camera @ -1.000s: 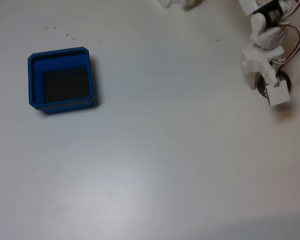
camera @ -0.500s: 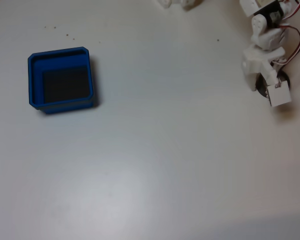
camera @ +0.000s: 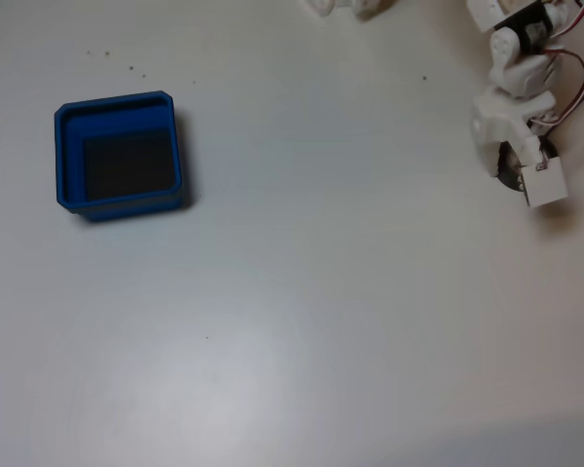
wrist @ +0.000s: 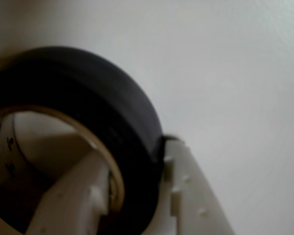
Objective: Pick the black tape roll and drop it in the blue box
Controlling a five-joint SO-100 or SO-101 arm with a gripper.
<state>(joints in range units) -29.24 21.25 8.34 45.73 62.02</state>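
Observation:
The black tape roll [camera: 507,169] lies on the white table at the far right of the fixed view, mostly covered by my white gripper [camera: 522,165]. Up close in the wrist view, the roll [wrist: 103,103] shows its pale inner core. One finger [wrist: 73,196] sits inside the core and the other [wrist: 186,196] presses on the outer wall, so the gripper [wrist: 134,154] is shut on the roll's wall. The blue box [camera: 117,102] with its dark floor stands far off at the left of the fixed view, with nothing in it.
The arm's white body and red and black wires [camera: 565,58] fill the top right corner. Another white part [camera: 346,6] pokes in at the top edge. A wide stretch of bare white table [camera: 350,243] separates the gripper from the box.
The gripper has stayed over the roll and its fingers have closed on the roll's wall. The box has not moved.

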